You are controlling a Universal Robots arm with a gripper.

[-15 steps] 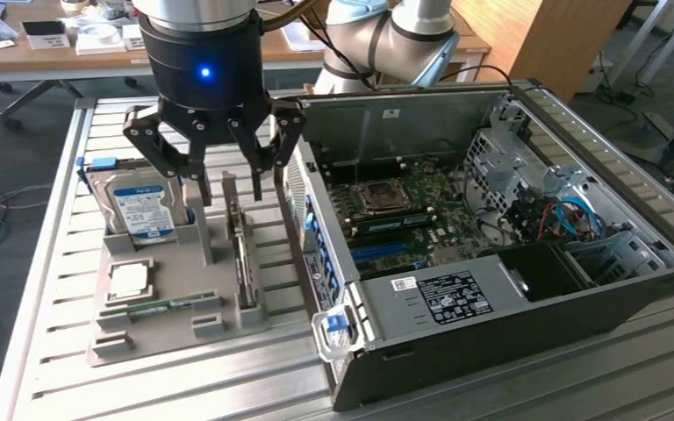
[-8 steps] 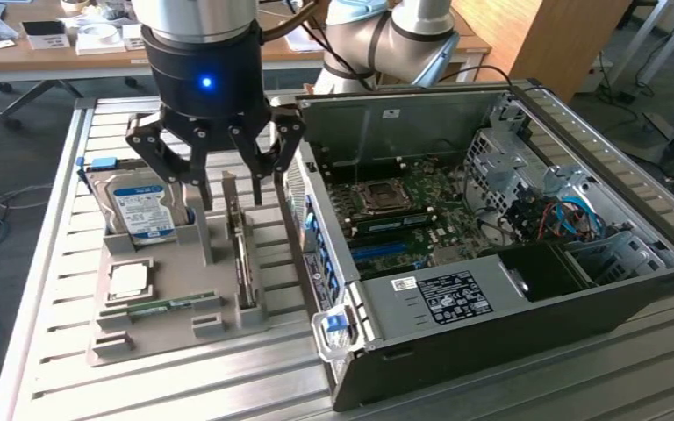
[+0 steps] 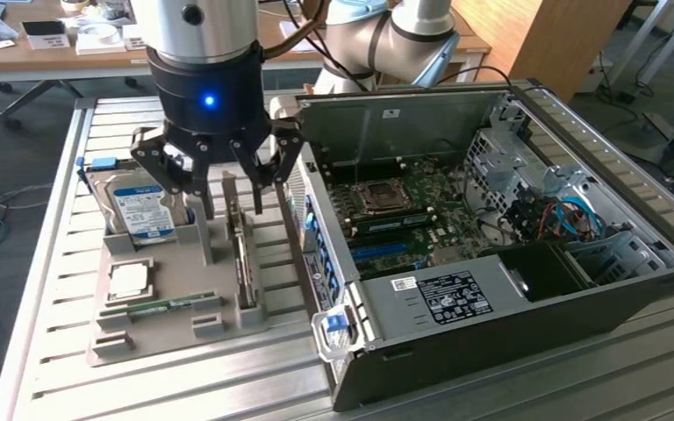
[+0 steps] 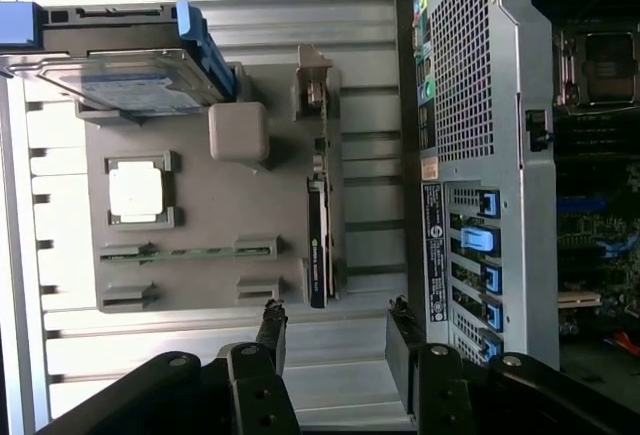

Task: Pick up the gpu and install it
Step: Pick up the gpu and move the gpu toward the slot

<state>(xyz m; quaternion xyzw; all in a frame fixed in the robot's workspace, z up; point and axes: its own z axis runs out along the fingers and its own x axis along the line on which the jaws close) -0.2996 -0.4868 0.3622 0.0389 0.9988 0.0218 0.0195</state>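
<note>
My fingers (image 4: 272,340) spread wide, empty (hovering above); the gpu (image 3: 242,259) stands on edge, lengthwise alongside the computer case (image 3: 490,333).

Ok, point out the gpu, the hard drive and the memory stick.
gpu (image 4: 317,255): wrist view, on its dark upturned edge.
hard drive (image 3: 146,215): exterior view, on its blue-white label.
memory stick (image 3: 157,307): exterior view, on its green middle.
</note>
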